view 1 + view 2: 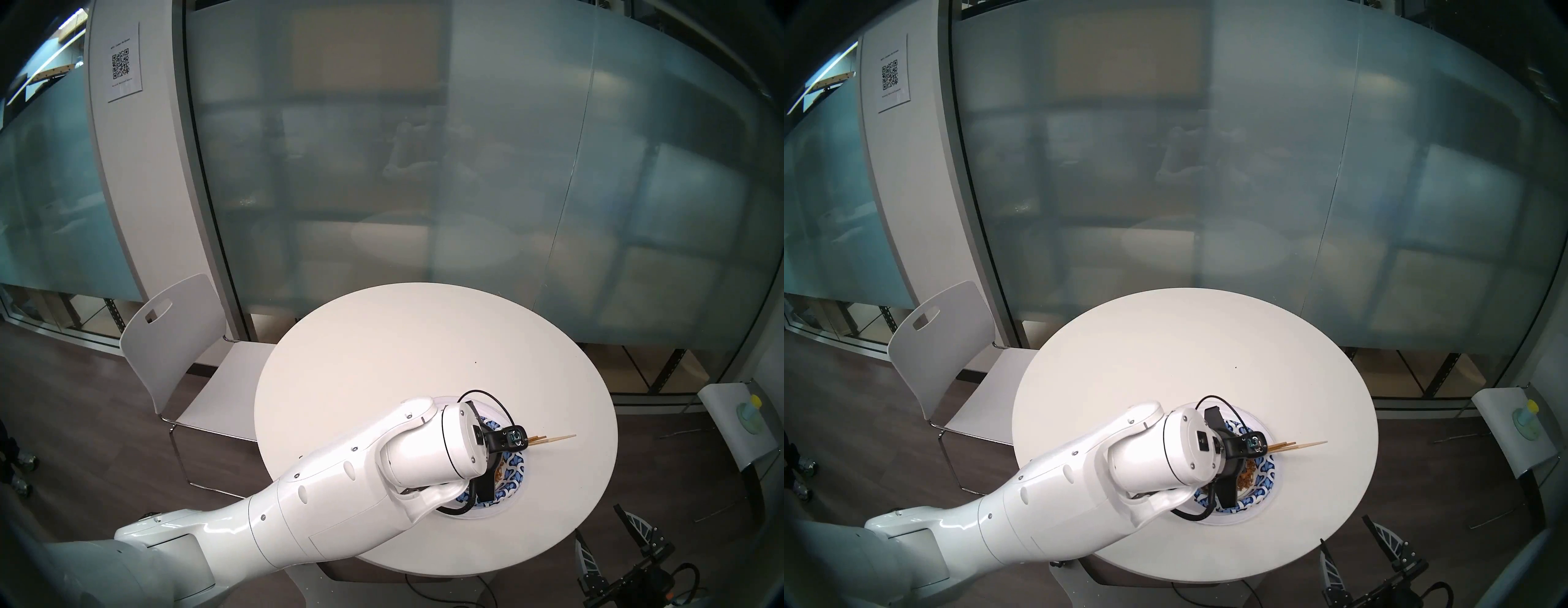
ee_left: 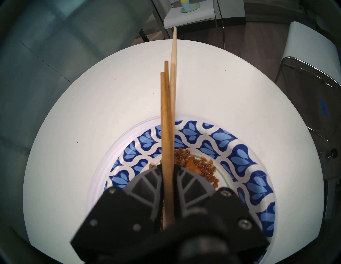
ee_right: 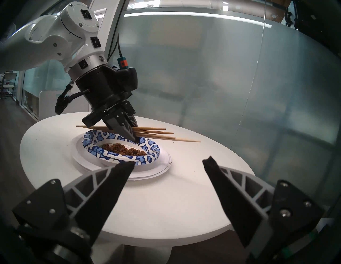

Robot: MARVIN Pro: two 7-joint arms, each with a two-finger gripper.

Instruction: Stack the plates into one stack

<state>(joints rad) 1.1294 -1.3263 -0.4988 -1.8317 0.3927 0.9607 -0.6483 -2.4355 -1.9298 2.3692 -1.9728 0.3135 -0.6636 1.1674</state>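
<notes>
The plates sit in one pile on the near right of the round table: a blue-and-white patterned plate holding brown food crumbs rests on plain white plates. Just above the patterned plate's far rim, my left gripper is shut on several wooden chopsticks, held roughly level and pointing right. My right gripper is open and empty, off the table's near right edge, facing the pile.
The white round table stands before a frosted glass wall. A white chair is at its left. Another chair at the right carries a small cup on a disc. The left arm hides most of the pile in both head views.
</notes>
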